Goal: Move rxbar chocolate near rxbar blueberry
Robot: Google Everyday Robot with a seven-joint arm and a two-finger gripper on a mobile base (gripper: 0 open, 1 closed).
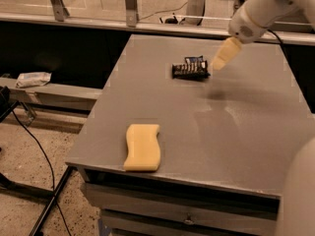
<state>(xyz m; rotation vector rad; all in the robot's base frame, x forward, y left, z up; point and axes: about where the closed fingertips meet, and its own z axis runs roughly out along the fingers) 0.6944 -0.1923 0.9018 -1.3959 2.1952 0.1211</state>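
Grey and matte, the bench (256, 132) fills most of the view, with a faint sheen seen on its right half. Behind it, a pale rail (162, 24) is seen running across the back, with upright metal posts and a light floor beyond. Below the rail the background is dark. To the left, a low ledge (59, 93) is seen carrying a crumpled pale packet (32, 78). Black cables (34, 141) are trailed over the speckled floor beside a dark stand leg.

The arm (261, 11) is brought in from the upper right, its white forearm angled down and to the left over the far part of the bench. The tapered, yellowish gripper (219, 62) is pointed down-left and is held just right of the bars, slightly above the surface, where its soft shadow is cast. Nothing is seen held in it; how far it is open cannot be told.

The chocolate bar (189, 71) is laid flat on the far middle of the bench, its silvery lettering turned to the camera. The blueberry bar (195, 60) is placed directly behind it, touching or partly overlapped by it. A yellow sponge (142, 146) is laid near the front edge, well apart from both bars. A blurred pale part of the robot (300, 195) is seen at the lower right corner.
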